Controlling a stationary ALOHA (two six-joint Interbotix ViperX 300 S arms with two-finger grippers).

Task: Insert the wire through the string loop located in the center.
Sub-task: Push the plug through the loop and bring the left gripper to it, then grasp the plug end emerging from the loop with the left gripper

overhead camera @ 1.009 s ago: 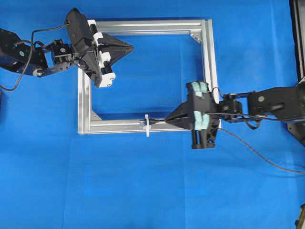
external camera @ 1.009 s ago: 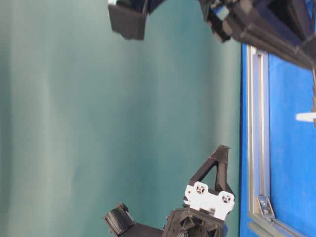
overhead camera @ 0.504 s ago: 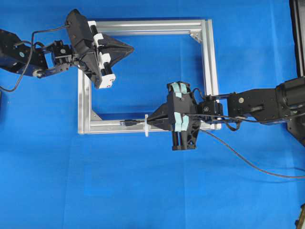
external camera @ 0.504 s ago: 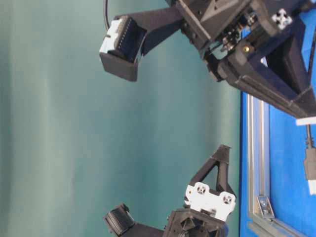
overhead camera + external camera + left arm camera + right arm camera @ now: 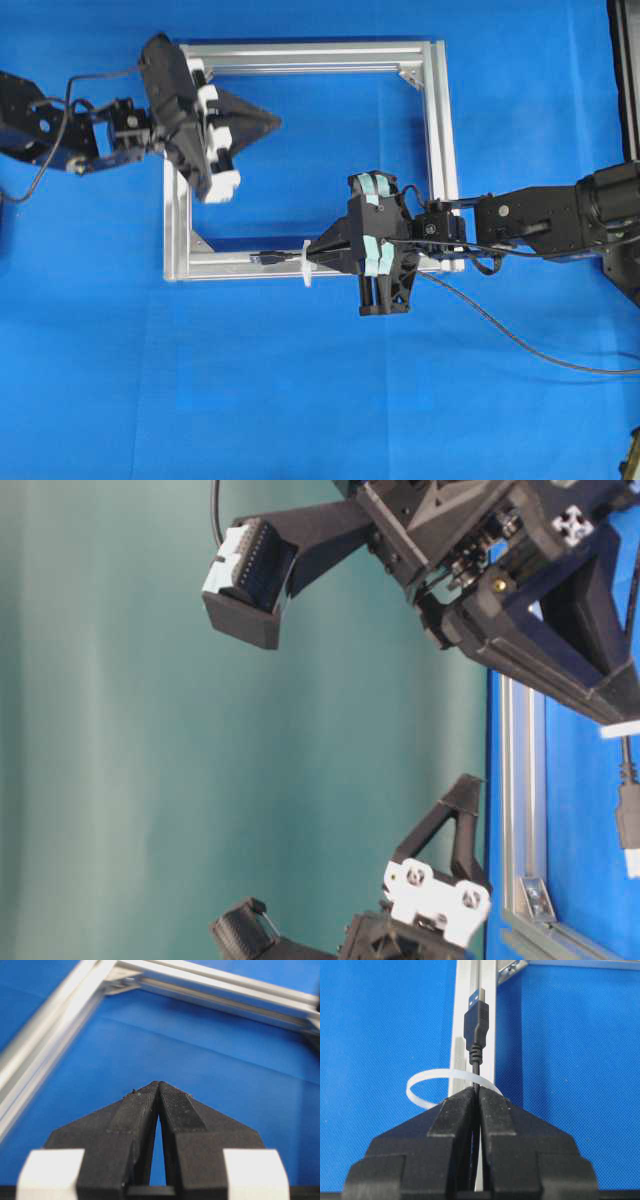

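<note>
Because the right gripper (image 5: 476, 1091) clamps the wire (image 5: 476, 1062) just behind its plug (image 5: 476, 1022), the short free end stays stiff and points along the silver frame bar (image 5: 462, 1020). Just beyond the fingertips stands the string loop (image 5: 427, 1080), with the plug already lying on its far side, so the head appears threaded. Farther off, over the frame's far-left corner, the left gripper (image 5: 158, 1085) is clenched on nothing, apparently kept clear.

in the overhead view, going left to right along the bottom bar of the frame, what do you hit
silver corner bracket → small dark plug of the thin black wire → white string loop → right gripper, shut on the wire → black cable trailing off right
</note>
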